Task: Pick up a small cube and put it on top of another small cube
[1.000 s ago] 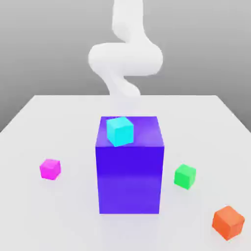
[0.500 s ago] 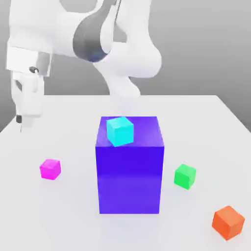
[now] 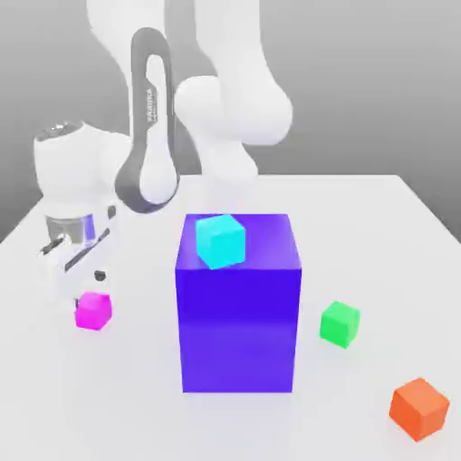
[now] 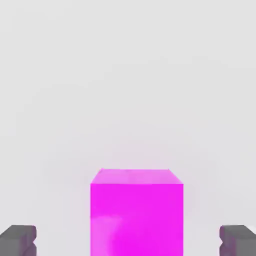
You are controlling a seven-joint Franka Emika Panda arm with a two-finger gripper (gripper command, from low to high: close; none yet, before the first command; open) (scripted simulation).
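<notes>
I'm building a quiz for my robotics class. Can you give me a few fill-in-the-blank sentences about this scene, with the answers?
1. The cyan cube sits on top of the big ____ block.
2. The pincer hovers by the ____ cube, its fingers wide apart and either side of it.
3. The green cube rests on the table, on the exterior view's ____ of the block.
4. Nearest the camera sits the ____ cube.

Answers: blue; magenta; right; orange

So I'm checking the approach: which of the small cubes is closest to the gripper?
The magenta cube, between the open gripper's fingertips. The green cube, orange cube and cyan cube sit farther off.
</notes>
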